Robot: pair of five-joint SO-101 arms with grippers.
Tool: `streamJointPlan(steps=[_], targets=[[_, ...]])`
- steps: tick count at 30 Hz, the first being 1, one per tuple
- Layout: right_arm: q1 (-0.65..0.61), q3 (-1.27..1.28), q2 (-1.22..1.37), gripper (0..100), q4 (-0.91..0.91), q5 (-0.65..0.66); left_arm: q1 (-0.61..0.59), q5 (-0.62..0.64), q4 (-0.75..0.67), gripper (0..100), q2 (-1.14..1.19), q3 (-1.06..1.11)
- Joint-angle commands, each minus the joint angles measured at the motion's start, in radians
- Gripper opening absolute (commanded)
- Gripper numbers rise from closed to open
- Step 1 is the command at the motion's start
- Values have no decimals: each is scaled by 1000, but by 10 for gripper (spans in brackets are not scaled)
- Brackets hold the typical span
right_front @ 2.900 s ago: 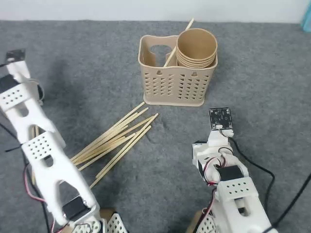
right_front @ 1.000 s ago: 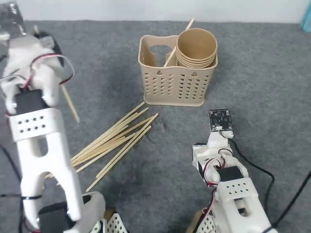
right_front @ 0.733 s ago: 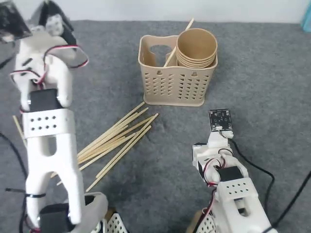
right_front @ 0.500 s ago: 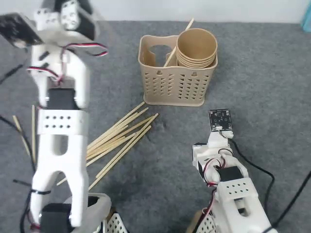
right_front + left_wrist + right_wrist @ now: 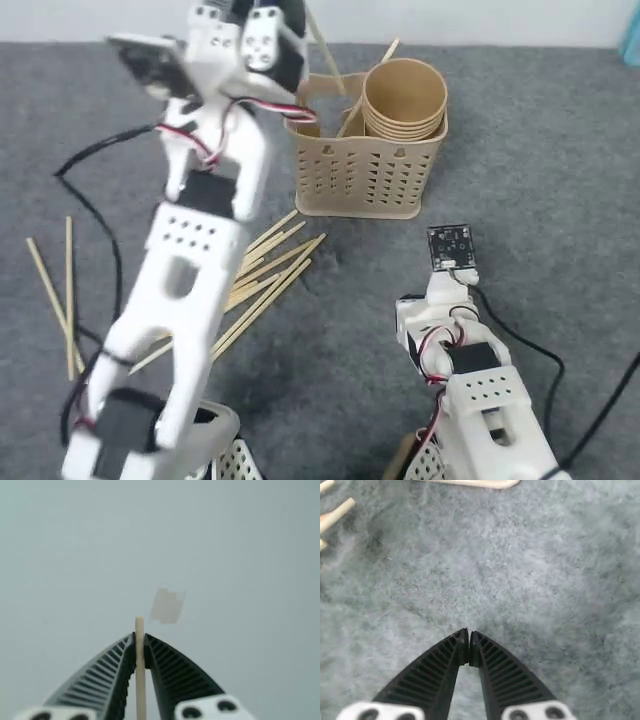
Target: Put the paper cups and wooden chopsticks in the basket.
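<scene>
My left gripper [image 5: 139,636] is shut on one wooden chopstick [image 5: 140,680], raised high and facing a pale wall. From above, the left arm [image 5: 215,150] leans over the table and holds that chopstick [image 5: 326,48] beside the left compartment of the beige basket [image 5: 365,175]. A stack of paper cups [image 5: 405,95] fills the right compartment, and another chopstick [image 5: 384,53] pokes out behind it. A pile of chopsticks [image 5: 268,268] lies on the carpet in front of the basket. My right gripper [image 5: 469,647] is shut on nothing, low over the carpet.
Two loose chopsticks [image 5: 60,290] lie on the grey carpet at the far left. The right arm [image 5: 455,340] sits at the front right, short of the basket. Three chopstick tips [image 5: 335,512] and the basket's base edge [image 5: 470,483] lie ahead of the right gripper.
The left arm rose from the far left of the table and swung right to the basket, carrying one chopstick. The right arm stayed still.
</scene>
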Motion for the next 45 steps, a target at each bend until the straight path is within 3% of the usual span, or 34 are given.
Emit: streamJointPlan(steps=[1, 8, 14, 18, 23, 31, 38, 45], targets=[[12, -11, -27, 21, -30, 52, 6, -14, -57, 12, 44, -47], [12, -15, -27, 21, -31, 57, 17, -17, -61, 12, 37, 133], [12, -15, -27, 21, -31, 57, 38, -17, -262, 12, 35, 360], [13, -15, -27, 21, -31, 57, 51, -69, -227, 36, 31, 407], [13, -15, -27, 21, -31, 57, 28, -94, -18, 196, -21, 360], [13, -15, -27, 21, -33, 57, -78, -94, 460, 156, -315, 217], [13, -12, -27, 21, -33, 57, -384, -94, 778, 147, -525, 160], [13, -9, -27, 21, -31, 55, -703, -94, 1026, 147, -427, 113]])
